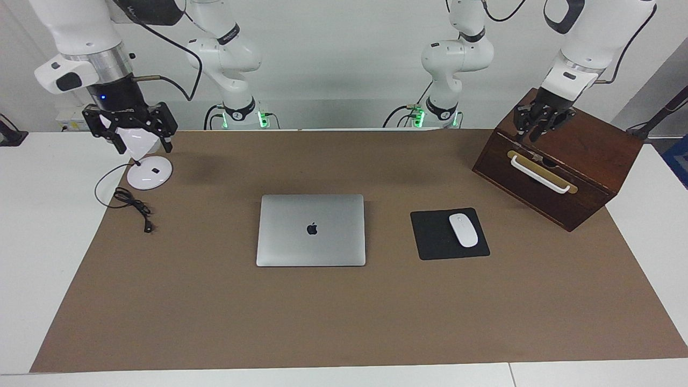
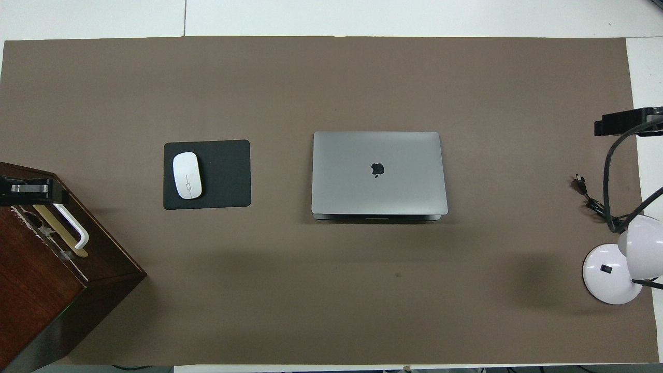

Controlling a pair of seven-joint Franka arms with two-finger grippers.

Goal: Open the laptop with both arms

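Laptop (image 1: pixel 310 230) (lid down) lies well apart from both hands.

Wooden box (image 2: pixel 36 269): cut off at the overhead view's edge. Desk lamp (image 1: pixel 142 148): shade partly hidden by the right gripper (image 1: pixel 130 133). Both grippers: only edge-cropped tips in the overhead view.

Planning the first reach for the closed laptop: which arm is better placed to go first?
Right, by a small margin. The right claw hangs beside the lamp with bare mat between it and the laptop; the left claw is over the wooden box, and the mouse pad lies on its path.
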